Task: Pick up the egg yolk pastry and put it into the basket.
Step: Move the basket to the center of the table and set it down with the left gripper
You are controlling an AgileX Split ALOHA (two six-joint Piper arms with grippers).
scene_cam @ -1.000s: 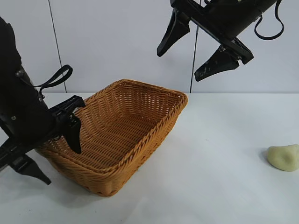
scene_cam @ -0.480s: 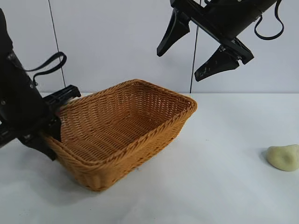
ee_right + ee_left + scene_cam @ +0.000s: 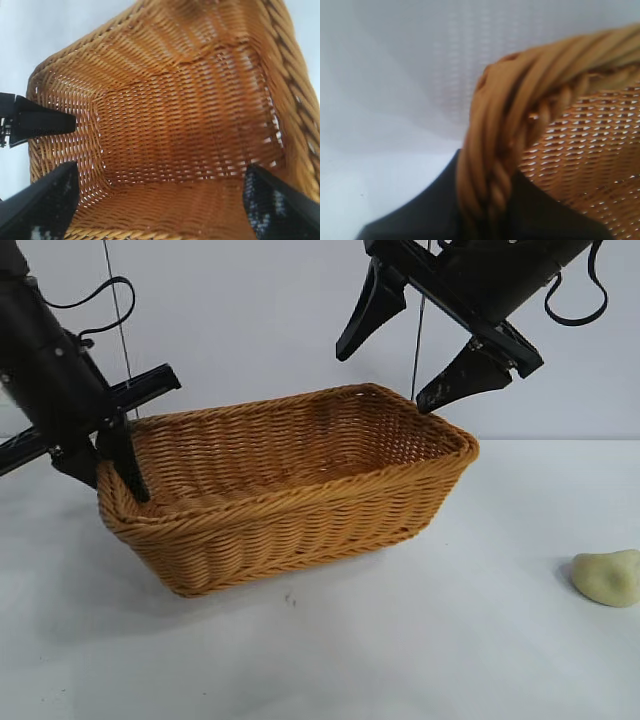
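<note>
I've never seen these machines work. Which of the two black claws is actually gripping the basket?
The left gripper, pinched on the basket rim's left end. The right gripper hangs open above it, touching nothing.

— Where is the basket (image 3: 290, 490)?
— Held up off the table (image 3: 450, 640), left of centre, the left gripper (image 3: 115, 455) at its left end, the right gripper (image 3: 420, 345) above its far right corner.
— And the egg yolk pastry (image 3: 607, 577)?
— Well apart, at the table's right edge.

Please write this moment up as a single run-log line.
left end effector: shut on basket rim, basket tilted | right end effector: open, above basket | egg yolk pastry: on table, untouched
</note>
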